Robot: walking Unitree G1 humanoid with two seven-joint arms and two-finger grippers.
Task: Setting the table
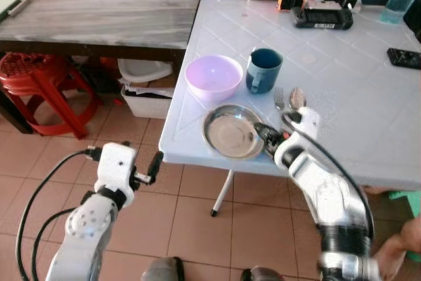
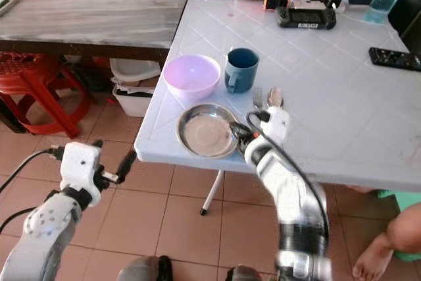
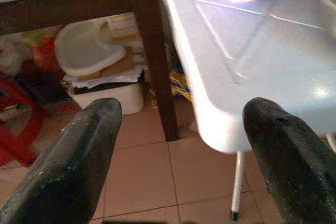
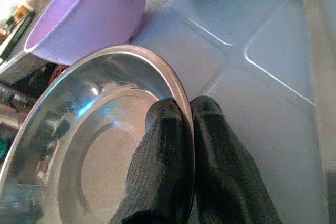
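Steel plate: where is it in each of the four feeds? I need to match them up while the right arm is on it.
Left eye: steel plate at the white table's near edge, before the purple bowl.
Right eye: plate in the same spot; right gripper at its rim.
Left wrist: plate not made out; open left gripper faces the table corner.
Right wrist: plate large, rim pinched between the fingers.
Shared landmark: the purple bowl.

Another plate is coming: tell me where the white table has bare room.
Bare: the white table between the spoon and the remote. Crowded: the near left corner, with steel plate, purple bowl, blue mug and right gripper.
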